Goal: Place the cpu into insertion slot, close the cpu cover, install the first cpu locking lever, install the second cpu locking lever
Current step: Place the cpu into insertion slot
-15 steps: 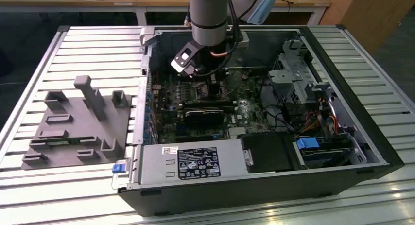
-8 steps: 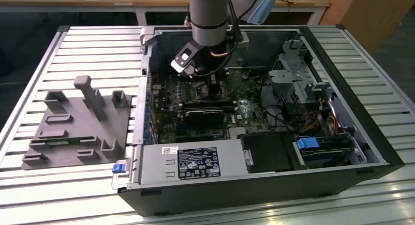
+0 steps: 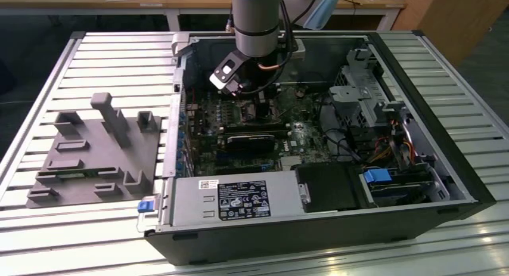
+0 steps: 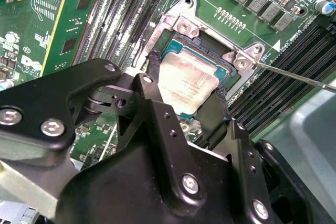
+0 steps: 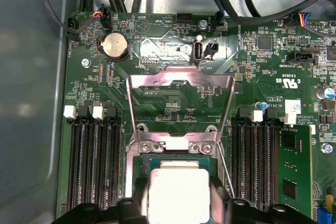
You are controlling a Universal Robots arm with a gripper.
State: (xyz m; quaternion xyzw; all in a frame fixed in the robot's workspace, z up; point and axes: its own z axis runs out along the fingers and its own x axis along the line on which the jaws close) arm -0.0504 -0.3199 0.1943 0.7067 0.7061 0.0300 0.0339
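While memory slots (image 5: 94, 166) flank both sides, the gripper (image 5: 178, 203) clasps the cpu (image 5: 178, 184)

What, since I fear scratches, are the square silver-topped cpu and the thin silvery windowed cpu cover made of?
The square silver-topped cpu: top looks like metal, matte silver, given its dull grey sheen with faint smudges. The thin silvery windowed cpu cover: probably stamped sheet metal, shinier, given bright reflections and folded edges.
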